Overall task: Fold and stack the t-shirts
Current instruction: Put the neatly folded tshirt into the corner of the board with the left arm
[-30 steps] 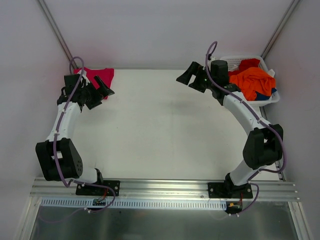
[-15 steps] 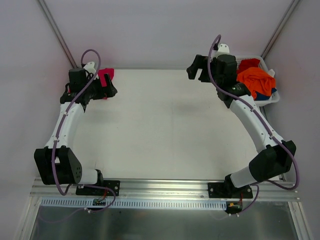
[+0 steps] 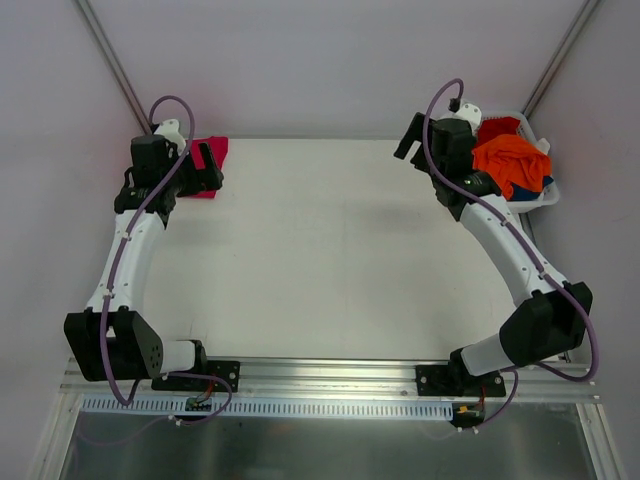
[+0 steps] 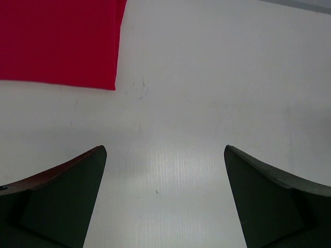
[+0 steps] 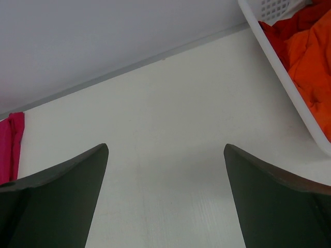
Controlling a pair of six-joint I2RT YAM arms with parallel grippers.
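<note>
Both arms are reaching from the near edge toward the far corners of the white counter (image 3: 320, 250). The left hand (image 4: 164, 199) is hovering wide and empty, just beside the folded magenta-pink t-shirt (image 4: 59, 41) lying at the far left. The right hand (image 5: 165, 199) is hanging wide and empty beside the white basket (image 5: 289, 88), where the orange t-shirt (image 3: 510, 162) is sitting heaped over red and blue cloth.

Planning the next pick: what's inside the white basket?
The basket holds an orange shirt on top, red cloth behind, blue peeking out; anything beneath is covered.
</note>
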